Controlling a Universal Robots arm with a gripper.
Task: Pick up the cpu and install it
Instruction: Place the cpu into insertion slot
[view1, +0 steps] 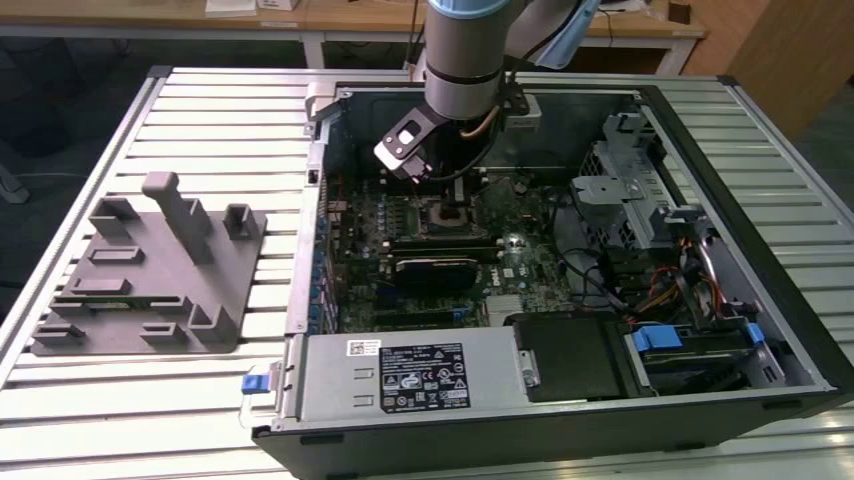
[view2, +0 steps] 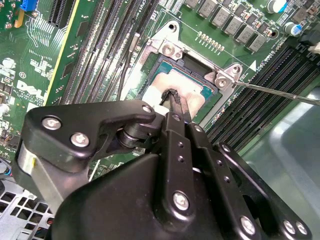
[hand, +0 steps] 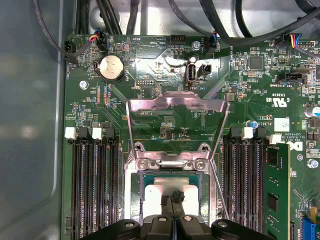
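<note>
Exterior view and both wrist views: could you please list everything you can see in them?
table: one, silver, slatted, beneath the rest.
fixture plate: one, grey, on the table at the exterior view's left.
computer case: one, black, open, on the table.
motherboard: one, green, inside the case.
socket: one, metal-framed, on the motherboard.
load plate: one, silver, flipped open off the socket.
cpu: one, silver-grey, lying in the socket.
arm: one, grey, reaching into the case.
hand: one, black, shut, over the cpu.
</note>
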